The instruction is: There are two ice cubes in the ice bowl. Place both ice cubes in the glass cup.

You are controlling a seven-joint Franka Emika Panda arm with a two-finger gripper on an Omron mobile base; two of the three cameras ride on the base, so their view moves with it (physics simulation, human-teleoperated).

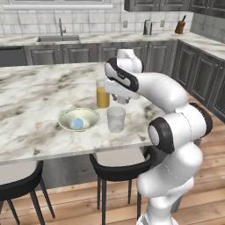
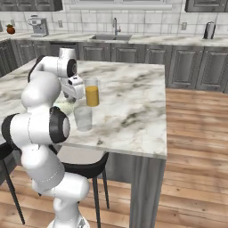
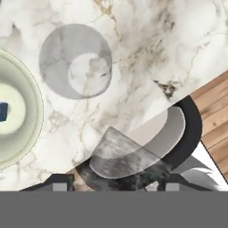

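Stool sitting nearest, under marble counter edge. Glass cup standing near counter edge, ice bowl beside it holding ice cube. Juice glass standing behind. Gripper hovering above counter edge; finger spread indeterminable.

Marble bench, as I see it from my station: one ice bowl, one empty glass cup just beside it, one taller juice glass behind. All three stand upright near the front edge.
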